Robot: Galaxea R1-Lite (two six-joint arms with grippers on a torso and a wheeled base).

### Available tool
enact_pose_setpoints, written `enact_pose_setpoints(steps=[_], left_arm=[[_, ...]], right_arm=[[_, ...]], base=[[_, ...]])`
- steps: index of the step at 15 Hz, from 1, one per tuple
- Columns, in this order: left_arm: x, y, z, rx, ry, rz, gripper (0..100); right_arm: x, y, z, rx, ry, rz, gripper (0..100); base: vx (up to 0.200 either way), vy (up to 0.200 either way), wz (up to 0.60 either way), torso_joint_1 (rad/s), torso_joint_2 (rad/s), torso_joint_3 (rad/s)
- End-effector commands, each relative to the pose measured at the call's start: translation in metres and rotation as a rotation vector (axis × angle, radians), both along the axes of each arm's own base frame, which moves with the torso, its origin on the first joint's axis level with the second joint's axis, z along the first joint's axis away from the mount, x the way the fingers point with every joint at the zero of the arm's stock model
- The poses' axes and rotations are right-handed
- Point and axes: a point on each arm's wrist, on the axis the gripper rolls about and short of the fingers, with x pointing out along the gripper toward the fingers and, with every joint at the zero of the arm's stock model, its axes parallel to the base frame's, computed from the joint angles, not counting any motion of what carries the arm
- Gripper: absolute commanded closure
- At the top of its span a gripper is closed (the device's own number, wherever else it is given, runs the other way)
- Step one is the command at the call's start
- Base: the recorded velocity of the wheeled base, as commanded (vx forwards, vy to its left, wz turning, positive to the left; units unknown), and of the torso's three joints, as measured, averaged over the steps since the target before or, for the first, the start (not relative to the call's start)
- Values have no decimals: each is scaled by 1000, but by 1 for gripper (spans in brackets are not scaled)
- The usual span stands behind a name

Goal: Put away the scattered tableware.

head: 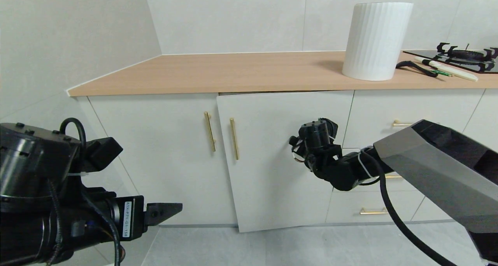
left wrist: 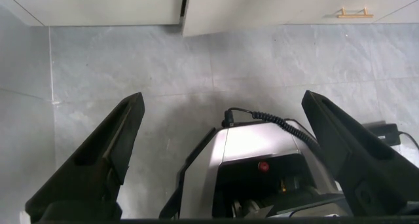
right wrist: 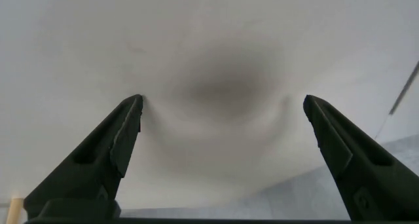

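The scattered tableware (head: 445, 68) lies at the far right of the wooden counter (head: 218, 73): a long white utensil, a green piece and a black handle beside a tall white ribbed container (head: 375, 40). Below, a white cabinet door (head: 280, 161) with a gold handle (head: 234, 138) stands slightly ajar. My right gripper (right wrist: 221, 101) is open, its fingertips (right wrist: 131, 109) right up against the door's flat face (right wrist: 216, 67); in the head view its wrist (head: 317, 141) sits at the door's right side. My left gripper (left wrist: 222, 96) hangs open and empty over the floor, low at the left (head: 165, 210).
A closed cabinet door with its own gold handle (head: 209, 131) adjoins the ajar one on the left. Drawers with gold pulls (head: 400, 123) lie to the right. A black stove grate (head: 467, 56) sits at the counter's far right. Grey tile floor (head: 241, 246) spreads below.
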Motion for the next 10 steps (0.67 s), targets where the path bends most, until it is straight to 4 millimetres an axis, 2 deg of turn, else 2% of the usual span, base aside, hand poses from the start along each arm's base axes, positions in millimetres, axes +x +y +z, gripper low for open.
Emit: enact_pose_setpoints(steps=[1,4,10], left_arm=[[0,0,0,0,1,0,0],[0,0,-1,3,3,1,0],[0,0,-1,3,4,-1,0]], right_arm=[[5,-1,-7,-5,6,-11,0],[17,-4,-14,-34,-15,-89,0],[21,-8,-14,-38,-18,-102,0]], base=[[0,0,0,0,0,0],[0,0,0,0,0,0],[0,0,0,0,0,0]])
